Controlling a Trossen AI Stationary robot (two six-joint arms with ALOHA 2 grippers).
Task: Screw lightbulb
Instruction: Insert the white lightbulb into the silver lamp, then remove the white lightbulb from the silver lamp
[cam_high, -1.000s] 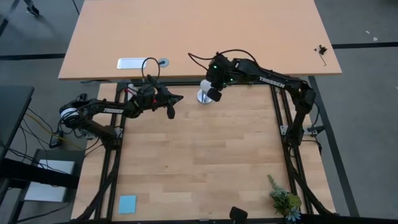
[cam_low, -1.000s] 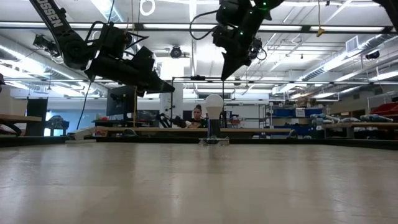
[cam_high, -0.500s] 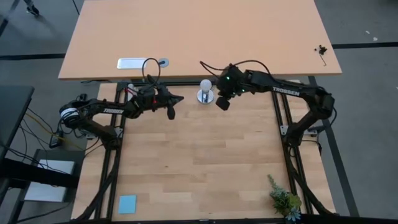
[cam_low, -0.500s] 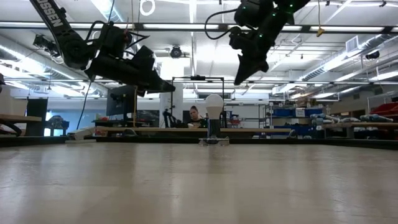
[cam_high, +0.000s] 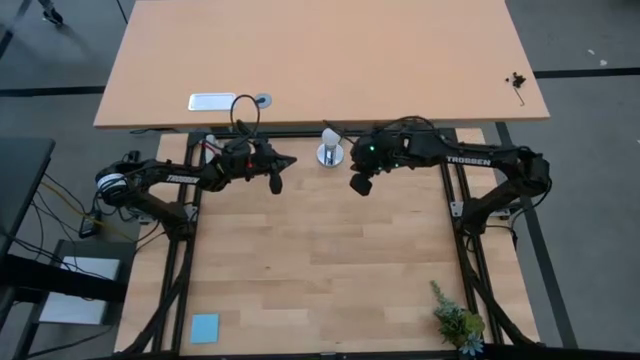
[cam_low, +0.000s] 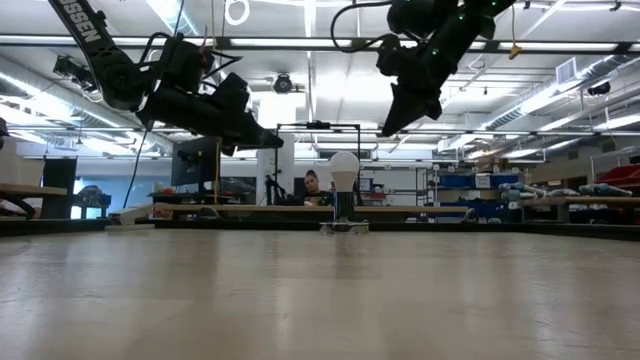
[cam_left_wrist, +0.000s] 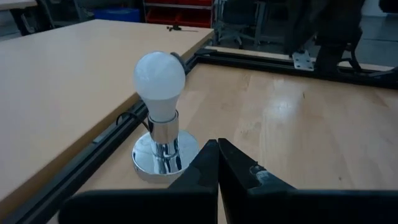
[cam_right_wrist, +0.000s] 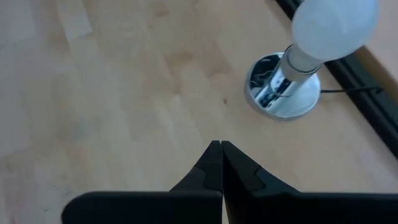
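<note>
The white lightbulb (cam_left_wrist: 160, 78) stands upright with its metal screw base in the round silver socket disc (cam_left_wrist: 165, 157), near the table's far edge, also in the high view (cam_high: 330, 137). My left gripper (cam_high: 290, 160) hovers shut to the left of it, pointing at it, apart from it. My right gripper (cam_high: 357, 187) hangs shut in the air to the right and nearer side of the lightbulb (cam_right_wrist: 334, 25), tilted downward, touching nothing.
A black frame rail (cam_left_wrist: 112, 140) runs along the table's far edge behind the socket, with a larger tan table (cam_high: 320, 50) beyond. A blue pad (cam_high: 205, 327) and a small plant (cam_high: 455, 322) sit near the front edge. Bare wood lies between.
My right gripper has drawn away from above the lightbulb toward the table's right and near side, sinking a little and staying shut. The lightbulb has stayed upright in its socket.
</note>
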